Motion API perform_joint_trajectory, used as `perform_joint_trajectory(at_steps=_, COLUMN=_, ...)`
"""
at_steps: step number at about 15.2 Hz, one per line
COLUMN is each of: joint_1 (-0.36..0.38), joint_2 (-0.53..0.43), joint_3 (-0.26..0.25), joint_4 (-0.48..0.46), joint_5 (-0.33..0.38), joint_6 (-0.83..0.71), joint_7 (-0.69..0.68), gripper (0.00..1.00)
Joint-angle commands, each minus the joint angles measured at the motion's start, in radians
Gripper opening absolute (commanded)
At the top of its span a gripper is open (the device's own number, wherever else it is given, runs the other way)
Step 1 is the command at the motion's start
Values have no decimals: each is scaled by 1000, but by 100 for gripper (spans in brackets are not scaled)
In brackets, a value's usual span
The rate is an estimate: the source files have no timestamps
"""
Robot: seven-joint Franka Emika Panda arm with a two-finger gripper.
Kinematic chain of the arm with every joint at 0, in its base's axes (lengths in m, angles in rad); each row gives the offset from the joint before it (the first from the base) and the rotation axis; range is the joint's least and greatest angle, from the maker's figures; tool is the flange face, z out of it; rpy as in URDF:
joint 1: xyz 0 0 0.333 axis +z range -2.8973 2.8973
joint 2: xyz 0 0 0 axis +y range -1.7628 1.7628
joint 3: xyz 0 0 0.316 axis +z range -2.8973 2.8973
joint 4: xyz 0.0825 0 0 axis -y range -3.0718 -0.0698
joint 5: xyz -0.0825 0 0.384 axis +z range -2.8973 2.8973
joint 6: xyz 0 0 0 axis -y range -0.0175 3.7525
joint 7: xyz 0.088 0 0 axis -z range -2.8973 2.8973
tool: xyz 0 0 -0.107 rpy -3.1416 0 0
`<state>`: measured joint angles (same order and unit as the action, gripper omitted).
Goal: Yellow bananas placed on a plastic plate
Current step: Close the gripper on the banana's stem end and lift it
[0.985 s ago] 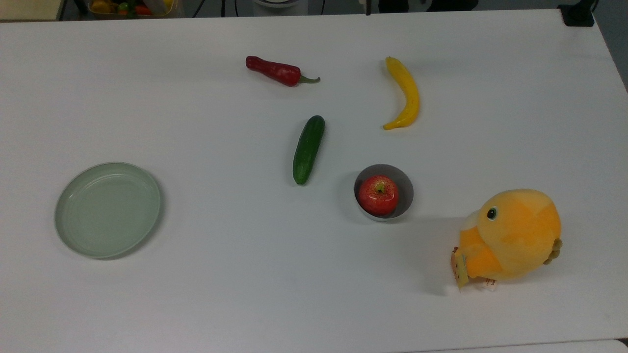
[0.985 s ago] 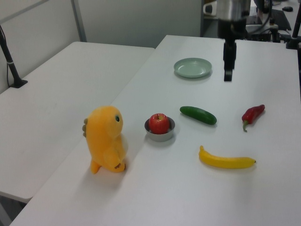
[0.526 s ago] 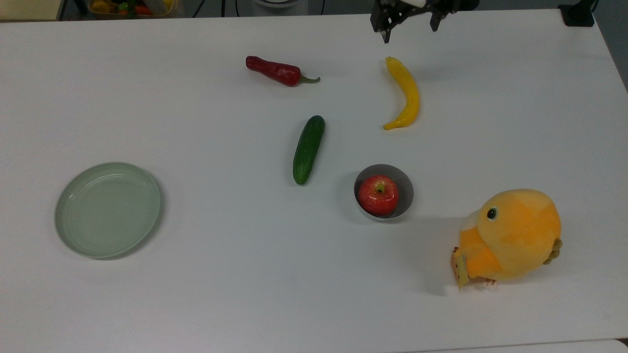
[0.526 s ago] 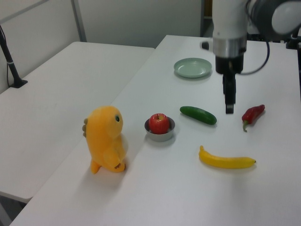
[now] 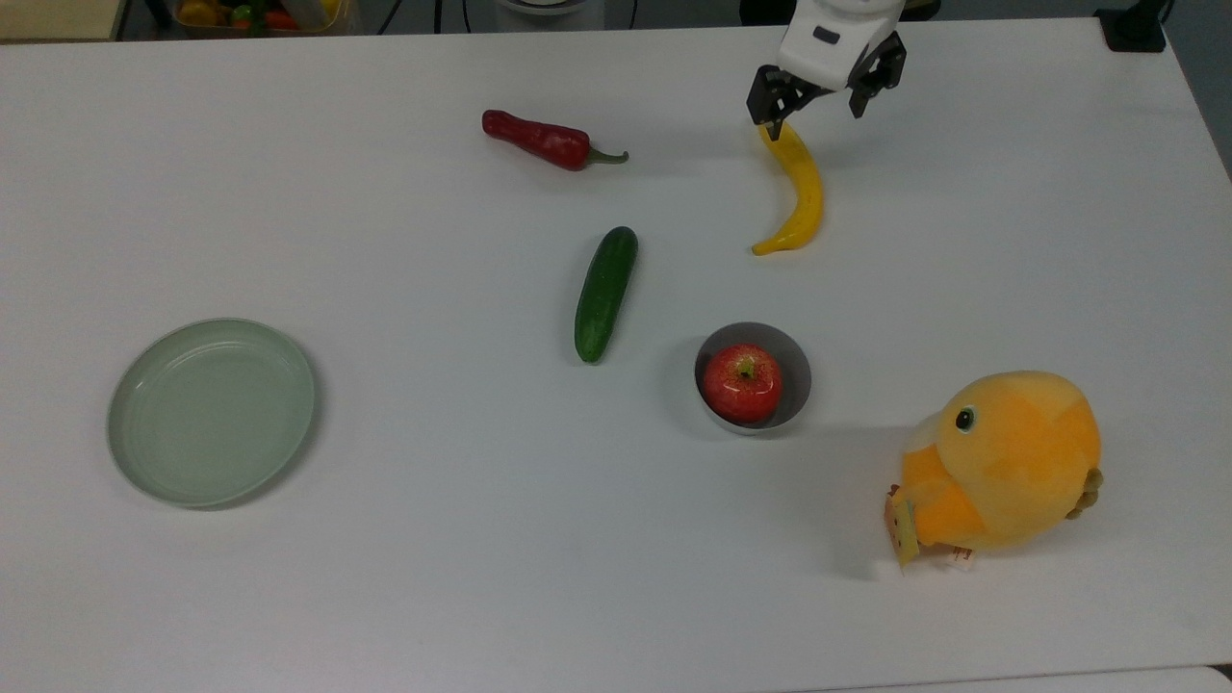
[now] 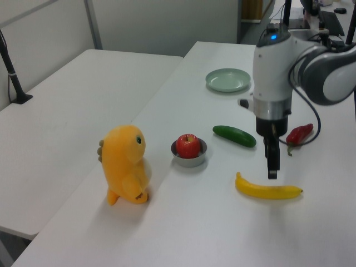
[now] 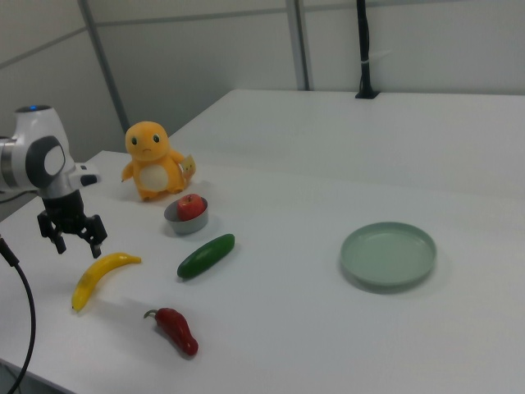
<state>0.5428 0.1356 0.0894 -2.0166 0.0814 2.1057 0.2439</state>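
From the top view, the white table [image 5: 385,577] carries everything. The gripper [image 5: 813,114] hangs open, empty, over the far tip of the yellow bananas [image 5: 797,197], covering that end. The plastic plate [image 5: 211,412] sits well apart toward the top view's left.

In the left view a second white table [image 6: 67,111] adjoins; the gripper [image 6: 272,167] hovers just above the bananas [image 6: 268,190].

In the right view, grey wall panels [image 7: 205,66] stand behind; the arm [image 7: 41,164] is cut off at the right view's left edge.
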Motion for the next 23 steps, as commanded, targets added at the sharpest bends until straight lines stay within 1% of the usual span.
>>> perform_joint_trajectory(at_steps=1, joint_1=3, joint_2=45, joint_3=6, joint_4=-17, joint_5=-8, joint_6=62, joint_7=23, gripper=100)
perform_joint_trajectory(at_steps=5, joint_1=2, joint_2=96, joint_3=6, joint_4=-13, joint_5=-11, joint_6=92, joint_7=23, gripper=100)
perform_joint_trajectory(at_steps=10, joint_1=6, joint_2=130, joint_3=7, joint_4=-10, joint_5=-25, joint_6=123, joint_7=23, gripper=99)
perform_joint_trajectory(at_steps=12, joint_1=8, joint_2=134, joint_3=9, joint_4=-10, joint_5=-46, joint_6=123, joint_7=23, gripper=84)
perform_joint_trajectory(at_steps=14, joint_1=3, joint_2=136, joint_3=26, joint_4=-8, joint_5=-49, joint_6=122, joint_7=23, gripper=56)
perform_joint_trajectory(at_steps=15, joint_1=2, joint_2=136, joint_3=29, joint_4=-8, joint_5=-49, joint_6=122, joint_7=23, gripper=45)
perform_joint_trajectory(at_steps=16, joint_1=2, joint_2=136, joint_3=29, joint_4=-8, joint_5=-49, joint_6=122, joint_7=23, gripper=37)
perform_joint_trajectory(at_steps=17, joint_1=0, joint_2=136, joint_3=29, joint_4=-7, joint_5=-49, joint_6=122, joint_7=23, gripper=33)
perform_joint_trajectory(at_steps=18, joint_1=-1, joint_2=136, joint_3=29, joint_4=-7, joint_5=-49, joint_6=122, joint_7=23, gripper=26)
perform_joint_trajectory(at_steps=20, joint_1=-3, joint_2=133, joint_3=29, joint_4=-5, joint_5=-49, joint_6=120, joint_7=23, gripper=16)
perform_joint_trajectory(at_steps=23, joint_1=-9, joint_2=121, joint_3=29, joint_4=7, joint_5=-49, joint_6=102, joint_7=25, gripper=15)
